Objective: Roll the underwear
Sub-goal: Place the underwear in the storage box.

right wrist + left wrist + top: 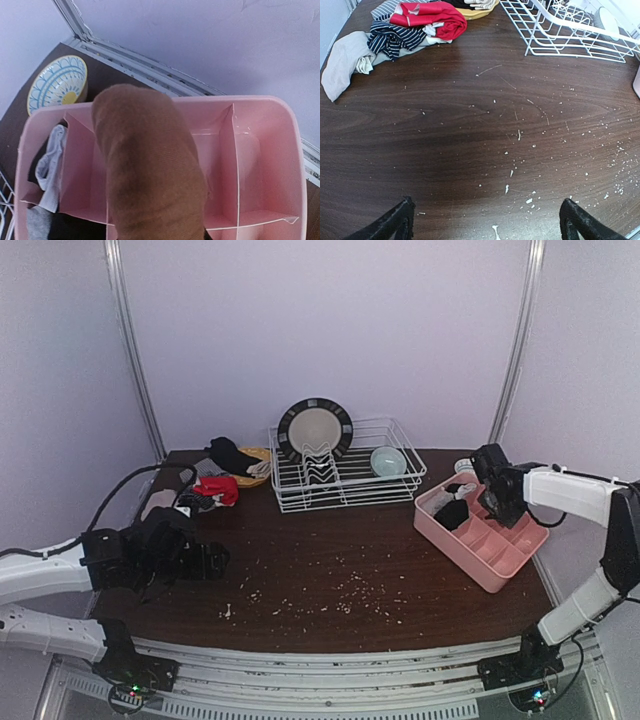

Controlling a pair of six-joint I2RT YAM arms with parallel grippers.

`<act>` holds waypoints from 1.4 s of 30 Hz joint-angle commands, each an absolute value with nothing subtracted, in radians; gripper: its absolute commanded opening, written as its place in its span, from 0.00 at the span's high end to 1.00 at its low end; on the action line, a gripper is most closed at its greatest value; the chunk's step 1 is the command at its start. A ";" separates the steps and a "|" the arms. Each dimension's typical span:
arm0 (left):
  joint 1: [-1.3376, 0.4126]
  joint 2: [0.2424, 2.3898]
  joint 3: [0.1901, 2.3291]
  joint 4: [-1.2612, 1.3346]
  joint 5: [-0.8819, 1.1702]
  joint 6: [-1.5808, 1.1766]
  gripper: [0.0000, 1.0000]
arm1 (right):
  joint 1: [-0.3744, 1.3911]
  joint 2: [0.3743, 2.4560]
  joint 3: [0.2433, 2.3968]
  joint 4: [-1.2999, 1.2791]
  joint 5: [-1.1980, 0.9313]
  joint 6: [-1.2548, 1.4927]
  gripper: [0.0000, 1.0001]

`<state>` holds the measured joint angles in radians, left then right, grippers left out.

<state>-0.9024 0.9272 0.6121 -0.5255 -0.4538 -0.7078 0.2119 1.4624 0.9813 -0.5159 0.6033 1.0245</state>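
A pile of underwear (213, 488) lies at the table's back left. In the left wrist view it shows a red piece (427, 17), a navy striped piece (395, 39) and a beige piece (342, 62). My left gripper (214, 561) (487, 222) is open and empty, low over bare table, well short of the pile. My right gripper (493, 490) is shut on a rolled brown underwear (150, 170) and holds it above the pink tray (500, 550) (260, 160). The roll hides its fingers. Grey and black pieces (42, 200) lie in the tray's left compartments.
A white wire dish rack (345, 475) with a plate (314, 428) and a pale bowl (388, 460) stands at the back middle. A yellow dish (256, 456) holding a black garment sits at the back left. A blue patterned bowl (57, 82) is beyond the tray. Pale crumbs dot the table.
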 commanded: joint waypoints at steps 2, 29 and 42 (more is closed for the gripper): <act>-0.904 0.932 0.633 -0.511 -0.413 -0.712 0.02 | 0.198 1.558 0.983 -0.465 0.576 1.025 1.00; -0.904 0.948 0.593 -0.485 -0.374 -0.750 0.02 | 0.147 1.715 0.896 -0.243 0.448 1.056 0.93; -0.904 0.955 0.595 -0.480 -0.377 -0.751 0.02 | 0.147 1.556 0.913 -0.355 0.415 0.968 0.31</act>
